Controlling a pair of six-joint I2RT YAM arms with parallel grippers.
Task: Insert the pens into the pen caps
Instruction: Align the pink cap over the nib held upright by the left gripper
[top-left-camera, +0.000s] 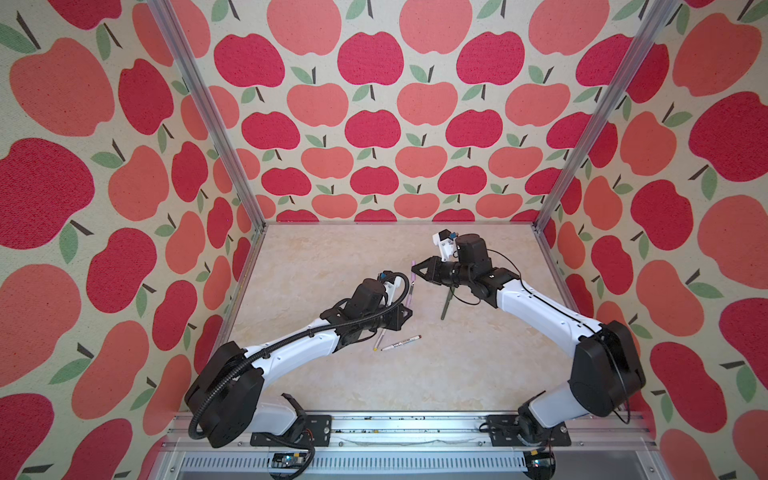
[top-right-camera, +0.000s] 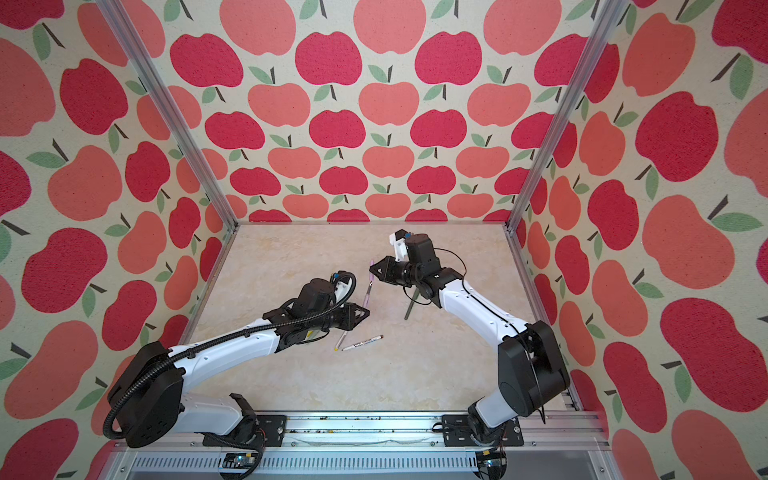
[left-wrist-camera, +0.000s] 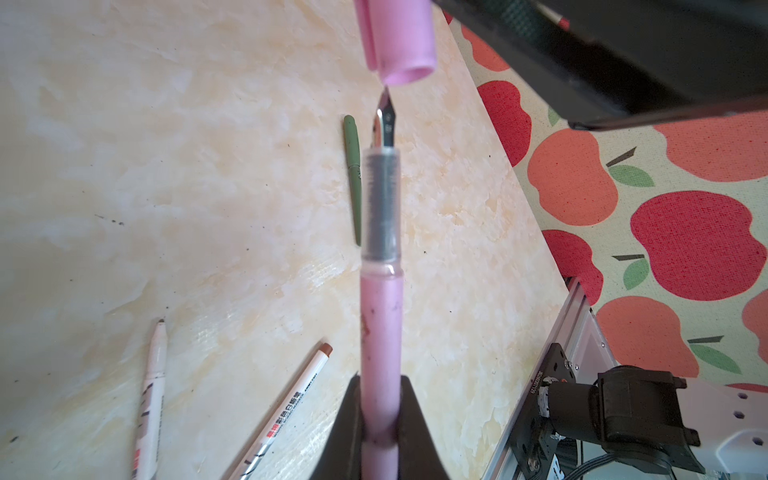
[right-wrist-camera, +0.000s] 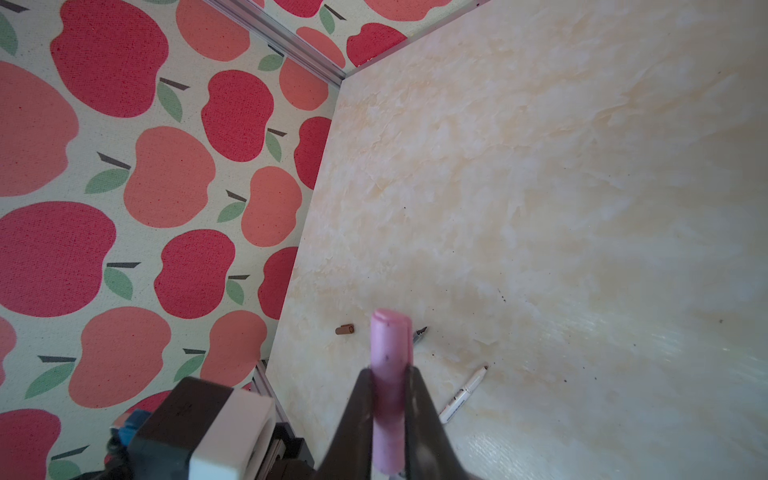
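A: Starting from the left?

B: Toward the left wall, caught only from the right wrist: a brown cap (right-wrist-camera: 345, 329), lying on its side on the table (top-left-camera: 332, 270).

A: Then the left pincer?

B: Left pincer (top-left-camera: 408, 311), clenched on the lower barrel of a pink pen (top-left-camera: 411, 296). Pen held off the table, with the nib (left-wrist-camera: 385, 116) aimed away from the pincer toward the rear.

A: Underneath?

B: Two pens lying flat on the table, just in front of that pincer and splayed in a narrow V. A white pen with a yellow end (top-left-camera: 379, 340), partly hidden under the pincer. Beside it, a white pen with dark print (top-left-camera: 401, 343). Neither gripped.

A: And the matching cap?

B: Pink cap (left-wrist-camera: 399, 41), up in the air with its open mouth facing the nib. Nib tip right at the rim of the mouth, not yet inside; touching or not, impossible to tell.

A: Held how?

B: Gripped by the right pincer (top-left-camera: 419, 270), closed tight on the cap's sides, with part of the cap poking out past the pincer's end.

A: Farther right?

B: A green pen (top-left-camera: 445, 305), flat on the table beneath the right arm, apart from both pincers.
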